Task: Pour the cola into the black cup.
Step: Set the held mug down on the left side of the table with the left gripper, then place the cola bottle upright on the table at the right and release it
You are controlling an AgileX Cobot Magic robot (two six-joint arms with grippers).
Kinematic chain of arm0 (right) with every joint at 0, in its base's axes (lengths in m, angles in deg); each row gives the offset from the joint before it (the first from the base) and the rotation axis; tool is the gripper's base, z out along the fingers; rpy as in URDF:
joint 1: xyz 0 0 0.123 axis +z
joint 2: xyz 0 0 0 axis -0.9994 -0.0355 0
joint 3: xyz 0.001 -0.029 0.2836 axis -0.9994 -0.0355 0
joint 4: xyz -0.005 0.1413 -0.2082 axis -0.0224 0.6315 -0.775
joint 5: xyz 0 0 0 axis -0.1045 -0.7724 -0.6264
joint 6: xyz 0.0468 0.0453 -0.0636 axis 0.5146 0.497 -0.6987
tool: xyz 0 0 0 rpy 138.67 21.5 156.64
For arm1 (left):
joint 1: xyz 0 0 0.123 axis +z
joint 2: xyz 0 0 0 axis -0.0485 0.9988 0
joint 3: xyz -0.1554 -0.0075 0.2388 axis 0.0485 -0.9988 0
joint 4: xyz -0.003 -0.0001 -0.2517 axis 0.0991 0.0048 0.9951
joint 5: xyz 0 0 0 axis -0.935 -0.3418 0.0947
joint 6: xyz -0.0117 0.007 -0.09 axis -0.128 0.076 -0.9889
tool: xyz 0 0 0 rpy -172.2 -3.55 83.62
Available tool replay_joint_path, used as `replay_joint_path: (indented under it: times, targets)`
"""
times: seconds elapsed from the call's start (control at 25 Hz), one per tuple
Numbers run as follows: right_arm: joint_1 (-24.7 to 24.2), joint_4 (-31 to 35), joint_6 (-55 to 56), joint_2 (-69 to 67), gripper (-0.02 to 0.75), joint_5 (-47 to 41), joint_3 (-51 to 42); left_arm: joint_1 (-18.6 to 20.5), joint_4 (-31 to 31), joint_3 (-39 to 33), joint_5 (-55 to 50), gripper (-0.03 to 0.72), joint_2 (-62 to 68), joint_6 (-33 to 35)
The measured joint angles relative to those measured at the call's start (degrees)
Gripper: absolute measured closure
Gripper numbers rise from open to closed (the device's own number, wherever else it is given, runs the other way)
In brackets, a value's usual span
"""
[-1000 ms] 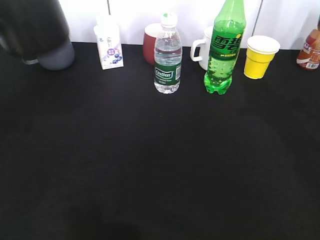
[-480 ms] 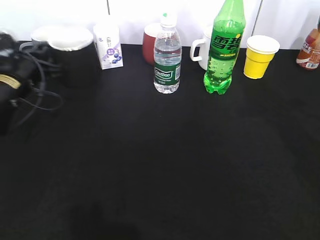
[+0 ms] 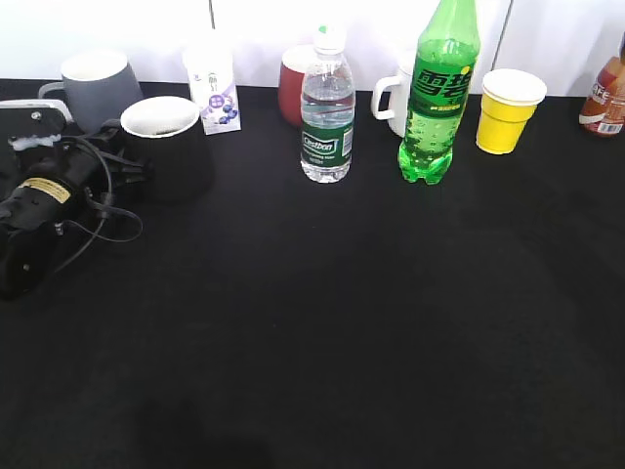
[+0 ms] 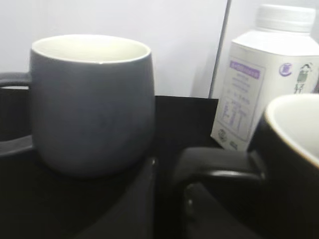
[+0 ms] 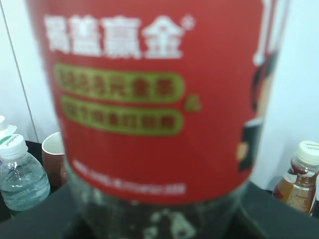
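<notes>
cola (image 5: 149, 99) fills right wrist view, grip hidden | left gripper (image 4: 167, 199) squeezes black cup (image 3: 168, 147) handle

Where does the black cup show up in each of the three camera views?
Exterior view: black cup at left rear of the table, beside the left gripper.
Left wrist view: right edge, handle pointing left, white inside showing.
Right wrist view: not in it; the cola fills the picture.
Shared landmark: white milk carton behind the cup.
</notes>
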Motion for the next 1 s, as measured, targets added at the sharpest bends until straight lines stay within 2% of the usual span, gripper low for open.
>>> replay_joint_path:
  times: [0.04,0.08,0.16,0.2,0.24,0.44,0.56,0.68,0.72,0.8,0.84,0.88,1.0]
  targets:
    - [0.00,0.00,0.00,0.00,0.371,0.00,0.00,0.00,-0.11,0.00,0.21,0.604,0.00,-0.24]
    - [0.00,0.00,0.00,0.00,0.371,0.00,0.00,0.00,-0.25,0.18,0.72,0.522,0.00,-0.53]
    - [0.00,-0.02,0.00,0.00,0.371,0.00,0.00,0.12,0.44,0.18,0.72,0.283,0.00,-2.24]
    - [0.00,-0.02,0.00,0.00,0.371,0.00,0.00,0.19,0.44,0.18,0.76,0.207,0.00,-3.39]
    - [0.00,-0.02,0.00,0.00,0.371,0.00,0.00,0.19,0.44,0.06,0.95,0.174,0.00,-3.74]
    - [0.00,-0.02,0.00,0.00,0.371,-0.70,0.00,0.13,-0.17,-6.42,2.20,0.171,-0.06,-4.04]
    - [0.00,-0.02,0.00,0.00,0.371,-2.09,0.00,0.08,-3.17,-12.10,1.77,0.262,-3.81,-3.69]
    - [0.00,1.06,-1.00,0.00,0.371,-1.97,0.00,0.08,-5.55,-17.92,1.57,0.282,-12.42,-3.47]
    - [0.00,7.06,-4.33,0.00,0.371,-2.57,0.00,0.08,-7.90,-20.90,1.57,0.287,-16.78,-3.47]
    - [0.00,29.26,-22.33,0.00,0.371,-1.45,-2.18,0.02,-10.12,-27.02,1.63,0.367,-28.30,-3.47]
    - [-0.05,37.85,-31.42,-0.07,0.371,0.76,-4.70,0.02,-10.18,-29.07,1.63,0.409,-34.67,-3.47]
    - [-0.05,42.77,-38.02,-0.91,0.371,5.56,-8.24,0.02,-10.31,-30.03,1.07,0.432,-40.59,-3.47]
    - [-0.05,45.01,-45.71,-11.36,0.371,22.97,-17.71,0.02,-10.75,-30.31,-13.94,0.440,-57.98,-3.47]
